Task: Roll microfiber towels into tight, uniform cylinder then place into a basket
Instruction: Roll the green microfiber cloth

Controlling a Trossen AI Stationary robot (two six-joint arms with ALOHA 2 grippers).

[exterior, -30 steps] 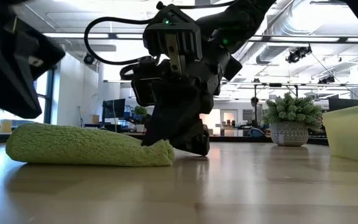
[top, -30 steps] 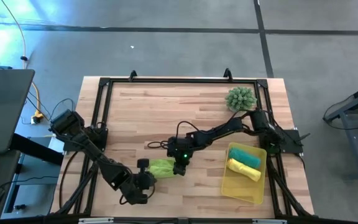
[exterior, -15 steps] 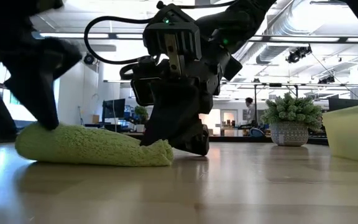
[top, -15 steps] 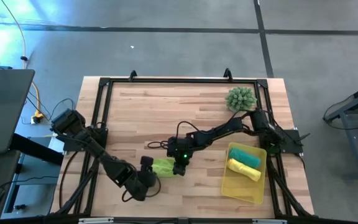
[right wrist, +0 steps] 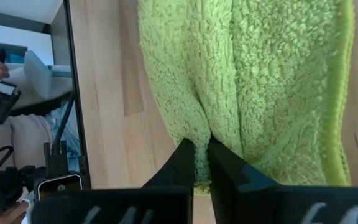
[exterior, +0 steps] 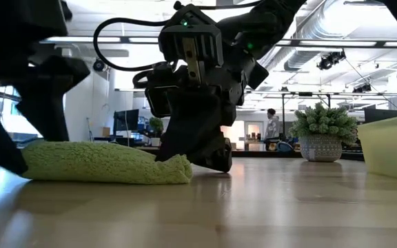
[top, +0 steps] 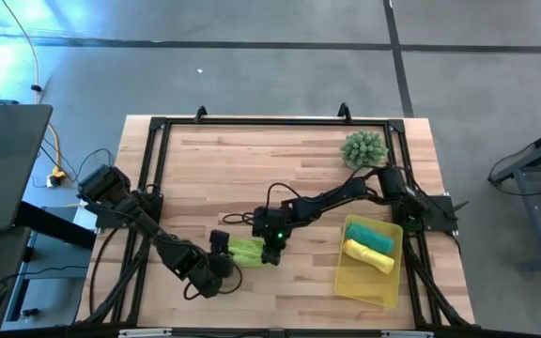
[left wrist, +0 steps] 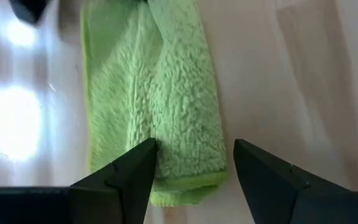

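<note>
The lime green towel (top: 245, 250) lies loosely rolled on the wooden table, its length running left to right. My right gripper (top: 270, 253) is shut on its right end. My left gripper (left wrist: 194, 152) is open, one finger on either side of the towel's left end (exterior: 40, 155). The yellow basket (top: 383, 293) stands at the right, with a rolled teal towel (top: 372, 235) and a rolled yellow towel (top: 367, 253) lying in it. My right gripper pinches a raised fold of the towel's right end (right wrist: 201, 140) between its two fingers. The fingers slant down at it from the table's right. The towel rests flat on the table (exterior: 102, 162). Whether my left gripper's fingers (left wrist: 138, 168) touch the towel, I cannot tell.
A spiky green plant in a pot (top: 364, 148) stands at the far right, behind the basket. A black cable (top: 238, 218) loops in the air from my right gripper. A black frame runs around the table's edges (top: 252, 122). A person (exterior: 272, 127) stands in the room far behind.
My left gripper has gone toward the table's far edge and down onto the towel's left end, rolling a little, and has opened there. The towel's left end has been pushed in slightly; its right end stays where it was.
</note>
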